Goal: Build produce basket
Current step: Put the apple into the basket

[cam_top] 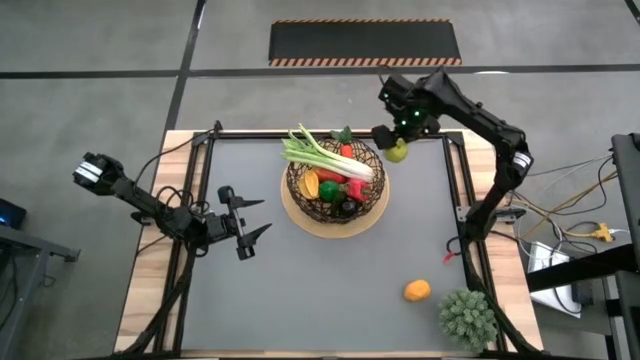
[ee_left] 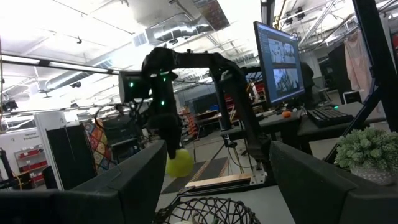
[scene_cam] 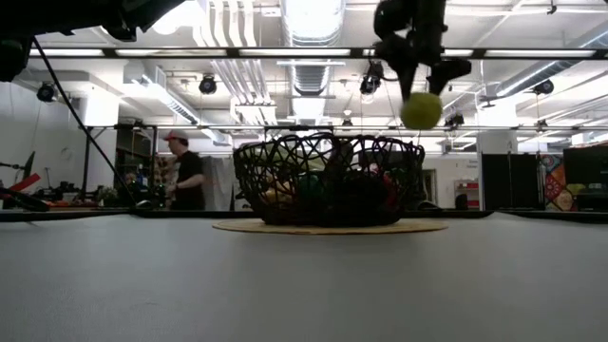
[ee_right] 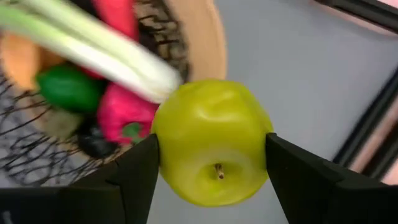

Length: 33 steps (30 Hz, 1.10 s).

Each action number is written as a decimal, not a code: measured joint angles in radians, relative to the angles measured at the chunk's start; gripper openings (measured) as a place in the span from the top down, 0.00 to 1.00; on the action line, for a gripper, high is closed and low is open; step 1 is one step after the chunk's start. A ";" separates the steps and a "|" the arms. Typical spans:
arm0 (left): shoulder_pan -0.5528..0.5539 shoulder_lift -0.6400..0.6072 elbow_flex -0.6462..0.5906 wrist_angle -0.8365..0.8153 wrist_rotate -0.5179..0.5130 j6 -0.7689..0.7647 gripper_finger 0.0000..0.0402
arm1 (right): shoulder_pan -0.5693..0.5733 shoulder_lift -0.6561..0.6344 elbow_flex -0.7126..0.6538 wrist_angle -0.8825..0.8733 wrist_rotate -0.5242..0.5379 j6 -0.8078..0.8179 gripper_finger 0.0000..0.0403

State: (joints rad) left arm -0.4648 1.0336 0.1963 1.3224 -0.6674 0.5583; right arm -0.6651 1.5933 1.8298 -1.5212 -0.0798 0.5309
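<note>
The dark woven basket [cam_top: 335,185] stands on its pale wooden disc [cam_top: 300,215] at the table's far middle, holding a long white-green leek [cam_top: 325,158], red, yellow and green produce. My right gripper [cam_top: 397,140] is shut on a green apple [cam_top: 398,151], high above the table just right of the basket's far rim. An orange [cam_top: 417,290] lies on the mat near the right front. My left gripper [cam_top: 248,222] is open and empty, left of the basket. My right gripper pinches the green apple's two opposite sides [ee_right: 163,134] between its two fingers, from above, pointing down. The apple is lifted clear, hanging below the fingers well above the basket's rim [scene_cam: 421,111], its stem end toward the wrist camera [ee_right: 219,172].
A spiky green bushy plant [cam_top: 467,318] stands at the near right corner. Black frame rails [cam_top: 455,200] run along the mat's left, right and far sides. A person [scene_cam: 186,176] stands in the room beyond the table.
</note>
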 joint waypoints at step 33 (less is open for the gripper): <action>0.000 0.000 -0.002 0.000 0.000 0.000 0.33 | 0.200 0.339 0.209 -0.006 -0.024 -0.062 0.37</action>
State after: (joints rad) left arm -0.4648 1.0336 0.1947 1.3220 -0.6674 0.5580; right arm -0.4648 1.9324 2.0392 -1.5275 -0.1036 0.4693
